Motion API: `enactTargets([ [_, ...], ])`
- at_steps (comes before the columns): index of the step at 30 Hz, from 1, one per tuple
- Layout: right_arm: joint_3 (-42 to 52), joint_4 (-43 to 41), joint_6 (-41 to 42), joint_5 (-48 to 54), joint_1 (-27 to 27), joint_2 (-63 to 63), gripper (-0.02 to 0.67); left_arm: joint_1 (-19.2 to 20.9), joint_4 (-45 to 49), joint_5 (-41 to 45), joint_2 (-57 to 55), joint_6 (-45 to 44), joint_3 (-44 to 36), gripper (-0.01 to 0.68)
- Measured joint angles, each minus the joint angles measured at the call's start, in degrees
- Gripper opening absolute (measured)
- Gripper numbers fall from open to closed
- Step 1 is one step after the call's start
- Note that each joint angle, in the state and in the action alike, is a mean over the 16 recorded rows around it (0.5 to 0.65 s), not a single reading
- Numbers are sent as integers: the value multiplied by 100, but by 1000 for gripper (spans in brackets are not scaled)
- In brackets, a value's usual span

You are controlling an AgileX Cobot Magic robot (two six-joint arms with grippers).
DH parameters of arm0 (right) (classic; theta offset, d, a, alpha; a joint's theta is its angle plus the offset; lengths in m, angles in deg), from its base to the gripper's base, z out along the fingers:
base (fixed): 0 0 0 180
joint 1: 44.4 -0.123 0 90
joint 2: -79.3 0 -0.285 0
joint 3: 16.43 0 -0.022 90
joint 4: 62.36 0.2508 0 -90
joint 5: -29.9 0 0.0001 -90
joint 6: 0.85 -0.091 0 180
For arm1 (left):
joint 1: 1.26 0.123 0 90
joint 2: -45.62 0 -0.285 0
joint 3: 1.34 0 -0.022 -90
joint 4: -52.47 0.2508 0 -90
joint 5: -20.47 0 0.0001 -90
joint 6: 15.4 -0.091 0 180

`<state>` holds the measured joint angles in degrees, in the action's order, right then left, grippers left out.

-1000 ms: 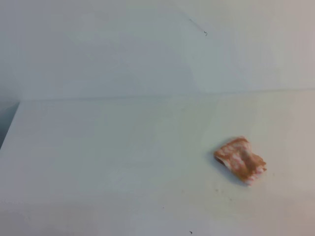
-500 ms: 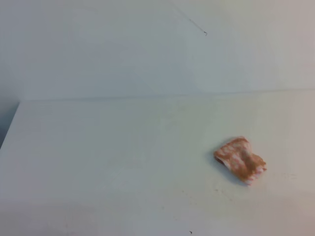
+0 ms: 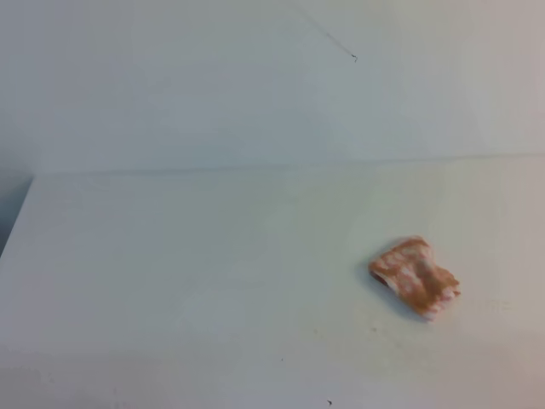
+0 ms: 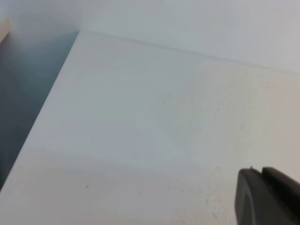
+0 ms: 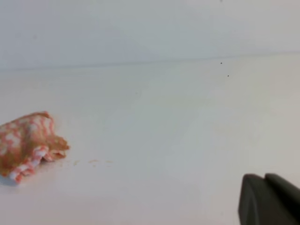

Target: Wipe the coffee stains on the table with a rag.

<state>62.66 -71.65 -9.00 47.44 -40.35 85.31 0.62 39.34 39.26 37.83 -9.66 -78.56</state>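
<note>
Rag [image 3: 415,278]: I see it crumpled in a small heap on the table [image 3: 187,273], right of centre, orange-pink and white with brownish patches.
Stain: faint brownish flecks [image 5: 93,162] on the table just beside the rag in the right wrist view; no glossy blot visible.
Right gripper [image 5: 267,199]: dark fingers pressed together, closed, holding nothing, well apart from the rag.
Left gripper [image 4: 265,197]: only a dark corner shows; I cannot tell its opening.

The rag [image 3: 415,277] is laid on the worktop [image 3: 187,273], toward the right and about midway between front and back in the high view. Behind the worktop a wall [image 3: 213,85] is set along the far edge.
</note>
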Motion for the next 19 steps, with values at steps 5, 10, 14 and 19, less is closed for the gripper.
enactTargets([
  [5, 0, 0, -1, 9, 92, 1, -2, 0, 0, 0, 0, -4, 0, -1],
  [10, 0, 0, 0, 1, 175, 1, -2, 0, 0, 0, 0, -7, 0, -1],
  [14, 0, 0, 0, 0, 208, 1, -2, 0, 0, 0, 0, -9, 0, -1],
  [19, 0, 0, 1, -6, 211, 1, -2, 0, 0, 0, 0, -9, 0, -1],
])
